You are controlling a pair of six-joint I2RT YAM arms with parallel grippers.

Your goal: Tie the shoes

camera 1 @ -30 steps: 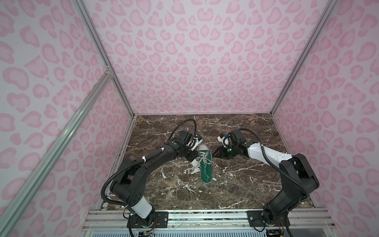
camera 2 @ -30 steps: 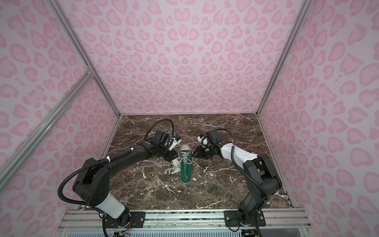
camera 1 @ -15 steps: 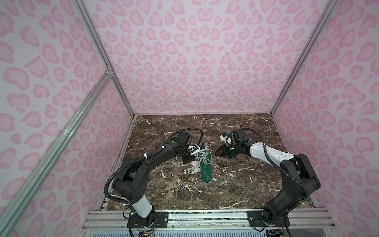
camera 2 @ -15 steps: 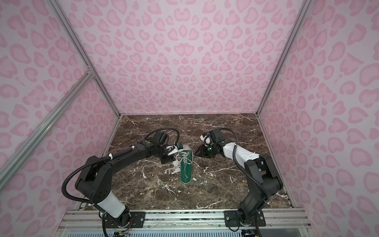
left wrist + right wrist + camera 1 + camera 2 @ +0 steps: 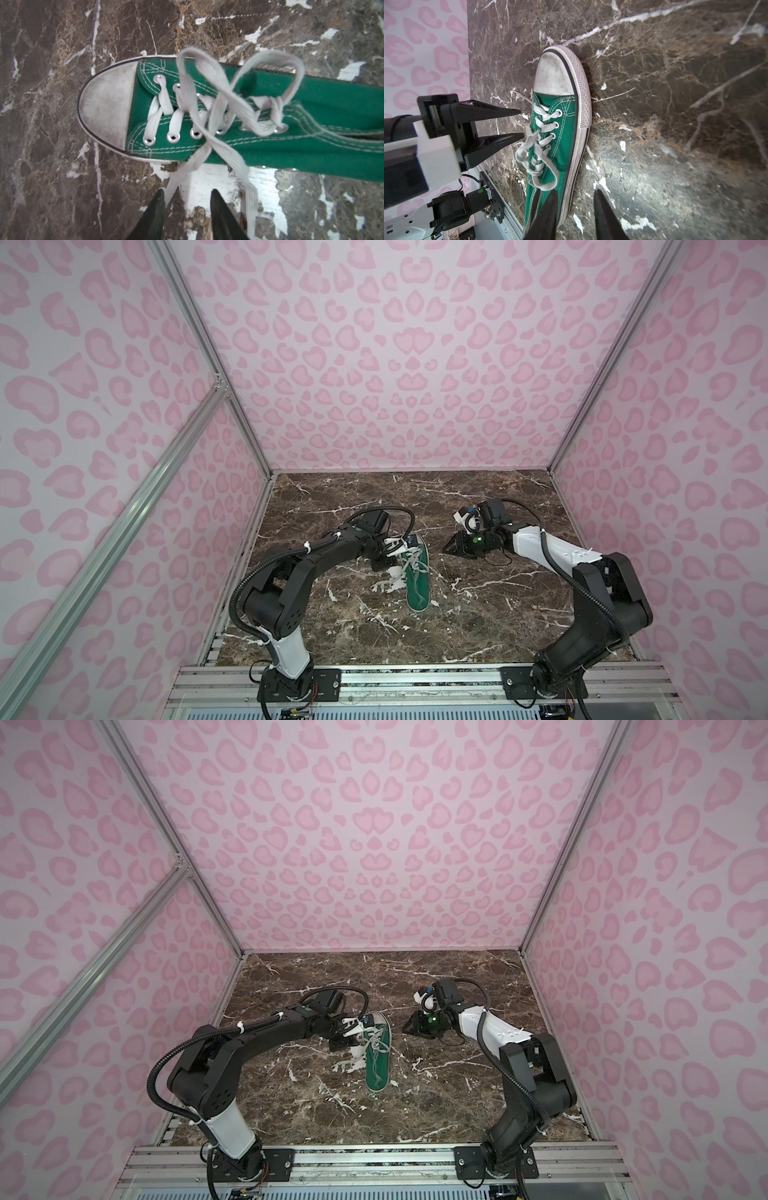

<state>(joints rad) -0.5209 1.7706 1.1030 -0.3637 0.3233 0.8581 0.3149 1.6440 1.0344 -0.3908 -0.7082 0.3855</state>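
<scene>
While the green sneaker is lying on the marble table, toe toward the back wall and heel toward the front rail, its white laces are being seen loosely looped, not yet knotted tight. One lace tail is trailing off the sneaker's side toward the left gripper, which is being held just beside the sneaker, jaws narrowly parted, nothing gripped. The right gripper is being held apart from the sneaker's opposite side, likewise partly open and empty. The left arm is judged nearer.
</scene>
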